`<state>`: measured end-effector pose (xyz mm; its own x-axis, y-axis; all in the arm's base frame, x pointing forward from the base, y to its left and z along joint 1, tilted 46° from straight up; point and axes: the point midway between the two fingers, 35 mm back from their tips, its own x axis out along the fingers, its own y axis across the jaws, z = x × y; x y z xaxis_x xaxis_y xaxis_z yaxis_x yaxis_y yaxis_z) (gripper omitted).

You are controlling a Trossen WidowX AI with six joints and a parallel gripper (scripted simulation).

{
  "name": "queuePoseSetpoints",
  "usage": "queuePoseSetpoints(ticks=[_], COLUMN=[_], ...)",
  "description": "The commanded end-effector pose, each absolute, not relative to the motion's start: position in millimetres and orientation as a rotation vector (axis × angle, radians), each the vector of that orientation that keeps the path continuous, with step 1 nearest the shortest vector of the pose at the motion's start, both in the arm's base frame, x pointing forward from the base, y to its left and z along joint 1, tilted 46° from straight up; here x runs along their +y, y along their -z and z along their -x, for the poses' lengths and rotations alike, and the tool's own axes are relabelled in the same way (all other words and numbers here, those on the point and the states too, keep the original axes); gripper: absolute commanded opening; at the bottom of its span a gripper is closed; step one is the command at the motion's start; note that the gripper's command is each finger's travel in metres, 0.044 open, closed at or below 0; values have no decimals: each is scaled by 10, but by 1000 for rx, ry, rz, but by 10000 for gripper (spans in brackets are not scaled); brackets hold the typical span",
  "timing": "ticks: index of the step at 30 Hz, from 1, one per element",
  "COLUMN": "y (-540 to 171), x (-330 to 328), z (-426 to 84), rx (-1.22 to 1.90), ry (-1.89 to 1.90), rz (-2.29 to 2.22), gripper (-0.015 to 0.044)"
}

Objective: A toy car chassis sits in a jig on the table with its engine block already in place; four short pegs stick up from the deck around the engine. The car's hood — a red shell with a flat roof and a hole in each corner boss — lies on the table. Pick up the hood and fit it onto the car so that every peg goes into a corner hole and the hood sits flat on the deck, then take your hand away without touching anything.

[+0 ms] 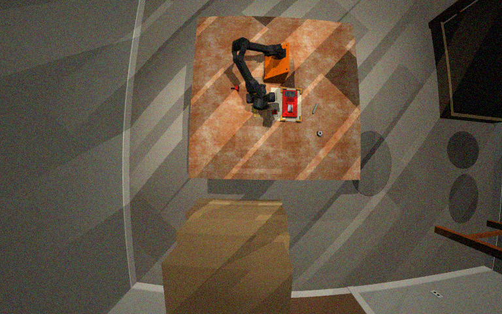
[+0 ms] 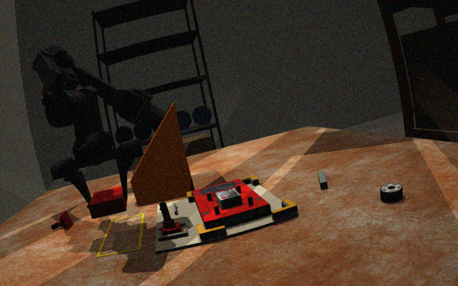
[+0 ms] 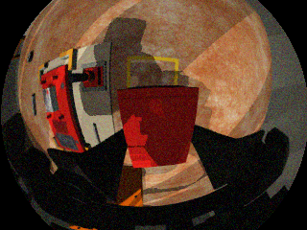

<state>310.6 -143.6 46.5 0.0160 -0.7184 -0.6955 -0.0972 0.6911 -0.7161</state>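
While the car (image 1: 286,110) (image 2: 260,208) (image 3: 61,115) sits right of it in the exterior frame, my pincer (image 2: 107,202) (image 3: 157,129) pinches the hood (image 2: 108,202) (image 3: 158,126) above the surface (image 1: 222,155) (image 2: 331,241) (image 3: 225,53).

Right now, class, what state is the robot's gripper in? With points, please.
Gripper (image 2: 107,201) (image 3: 157,129): closed on the red hood (image 2: 108,201) (image 3: 160,125), holding it above the table (image 2: 348,241) (image 3: 225,29).

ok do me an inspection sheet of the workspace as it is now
surface: orange-brown table, light and shadow bands across it
job's things: hood held above the table; chassis in its jig, engine block in place, pegs bare
clutter: grey bar and dark ring-shaped part, both off the jig
grippers: hand shut on the hood
cables: nothing seen
surroundings: shelf rack behind, partly dark
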Motion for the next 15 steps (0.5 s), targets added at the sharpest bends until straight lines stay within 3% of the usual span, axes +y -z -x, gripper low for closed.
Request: queuePoseSetpoints(ticks=[1, 15], y=[-601, -673], x=[-1318, -1106], z=[-3118, -3145], rx=[1491, 1495], ry=[557, 548], rz=[707, 700], gripper=[0, 0])
